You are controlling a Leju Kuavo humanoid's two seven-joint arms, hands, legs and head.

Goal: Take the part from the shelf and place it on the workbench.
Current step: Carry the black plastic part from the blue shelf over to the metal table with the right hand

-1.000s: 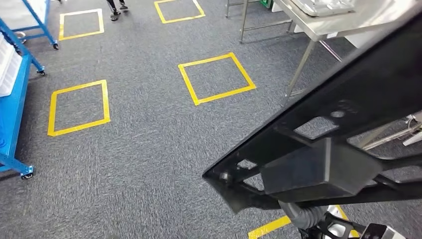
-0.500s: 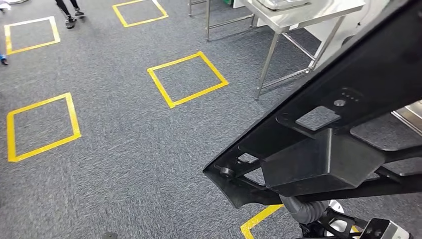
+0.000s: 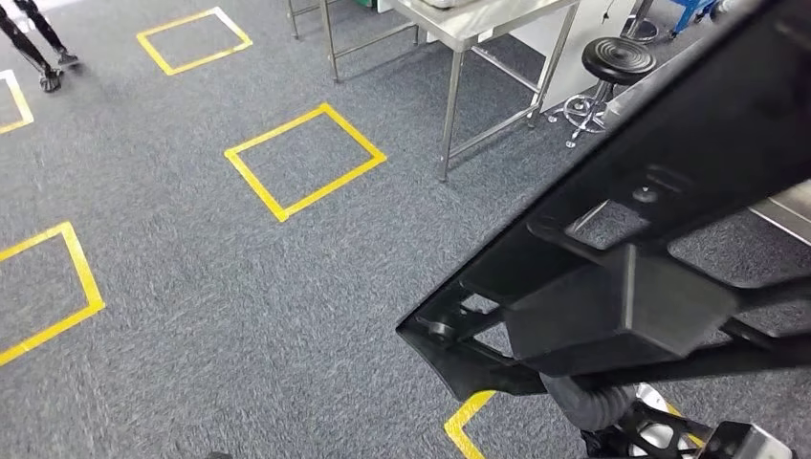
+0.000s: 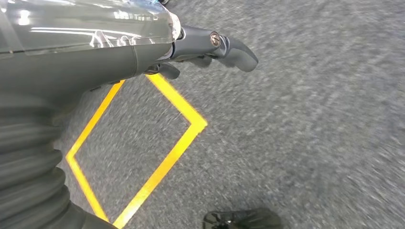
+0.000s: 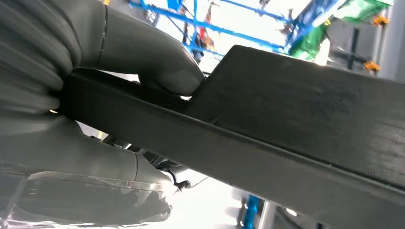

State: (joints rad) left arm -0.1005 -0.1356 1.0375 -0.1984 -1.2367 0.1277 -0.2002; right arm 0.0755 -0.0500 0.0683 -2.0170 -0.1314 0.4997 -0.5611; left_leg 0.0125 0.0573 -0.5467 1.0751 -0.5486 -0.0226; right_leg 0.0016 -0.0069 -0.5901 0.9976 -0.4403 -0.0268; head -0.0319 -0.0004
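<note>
Part (image 3: 669,220): long black frame with cut-outs and a boxy block on its underside, carried off the floor, slanting across the right of the head view from low centre up to the far corner. Judged: held high and tilted so its long end clears the floor and furniture while in transit.

Right hand (image 5: 119,71): clamped on the part's edge, thumb (image 5: 162,62) pressed on one face, the rest of the hand under the other. The grip sits near one end, so the long free length likely levers hard against the wrist.

Left hand (image 4: 210,45): hangs over the carpet (image 3: 239,316), holds nothing; fingers seem loosely extended, not fisted, though partly hidden. Probably kept down and clear of the load.

Surroundings: metal table (image 3: 478,19) ahead, likely the workbench, well apart from the part. Black stool (image 3: 617,62) just beside it. Yellow tape square (image 3: 306,158) between robot and table. A person's legs (image 3: 33,38) at far left.

Part off the shelf; placing not yet done.
</note>
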